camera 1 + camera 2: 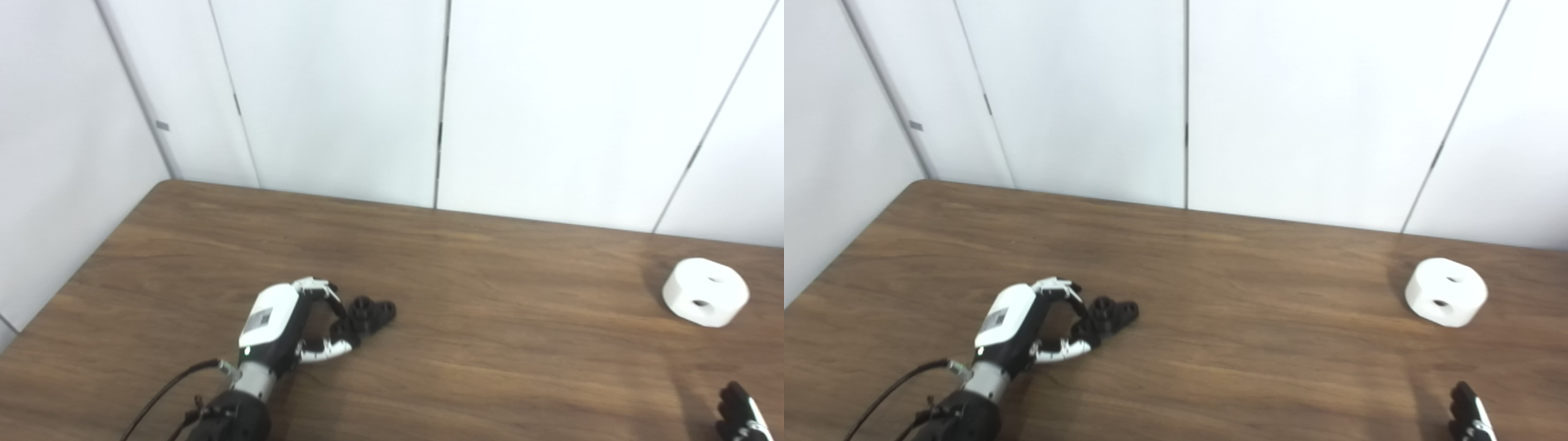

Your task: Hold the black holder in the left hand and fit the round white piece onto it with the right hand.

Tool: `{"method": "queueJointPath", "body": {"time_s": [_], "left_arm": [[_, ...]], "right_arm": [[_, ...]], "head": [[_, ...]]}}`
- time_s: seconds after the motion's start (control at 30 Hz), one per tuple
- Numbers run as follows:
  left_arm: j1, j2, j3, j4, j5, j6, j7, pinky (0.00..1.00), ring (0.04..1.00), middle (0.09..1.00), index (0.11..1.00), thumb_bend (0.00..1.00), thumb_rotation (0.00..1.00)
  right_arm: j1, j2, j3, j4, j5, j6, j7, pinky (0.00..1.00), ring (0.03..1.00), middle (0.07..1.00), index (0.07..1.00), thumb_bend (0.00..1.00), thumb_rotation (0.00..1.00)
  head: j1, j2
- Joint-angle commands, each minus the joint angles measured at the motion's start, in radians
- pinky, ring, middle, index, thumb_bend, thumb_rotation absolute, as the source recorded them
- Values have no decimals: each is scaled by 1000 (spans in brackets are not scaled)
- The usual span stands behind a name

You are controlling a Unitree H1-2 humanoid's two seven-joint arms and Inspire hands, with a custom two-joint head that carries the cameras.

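The black holder lies on the wooden table, left of the middle. My left hand reaches it from the lower left. Its fingers and thumb pinch the holder's near end, and the holder rests on the table. The round white piece, with two holes in it, sits at the far right of the table, apart from both hands. Only the dark fingertips of my right hand show at the bottom right corner, well in front of the white piece; its state is not visible.
White wall panels stand along the table's far edge and left side. A black cable runs from my left wrist toward the bottom edge.
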Motion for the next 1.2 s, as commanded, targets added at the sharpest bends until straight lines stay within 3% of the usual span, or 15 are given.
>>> {"method": "queueJointPath", "body": {"time_s": [0.0,0.3,0.63,1.0,1.17], "left_arm": [[26,-8,-24,-30,11,-5,-56,813,870,782,490,513,41],[108,-20,-98,-114,69,-63,-99,862,856,778,489,512,40],[152,-28,-181,-147,169,-143,-125,890,856,781,489,514,41],[165,-24,-205,-103,202,-244,-102,880,850,788,488,516,42],[175,-27,-202,-95,203,-257,-108,895,858,792,488,517,43]], "right_arm": [[36,16,29,-1,-16,44,7,1000,1000,987,981,652,1000],[41,23,54,-31,-30,39,-8,1000,1000,974,971,624,1000],[55,37,75,-98,-72,96,-34,1000,1000,951,957,582,1000],[59,45,86,-146,-73,158,-41,1000,1000,951,958,550,1000],[59,51,86,-159,-86,181,-48,1000,1000,942,946,563,1000]], "head": [[-9,7],[-84,54],[-149,101],[-198,132],[-218,138]]}}
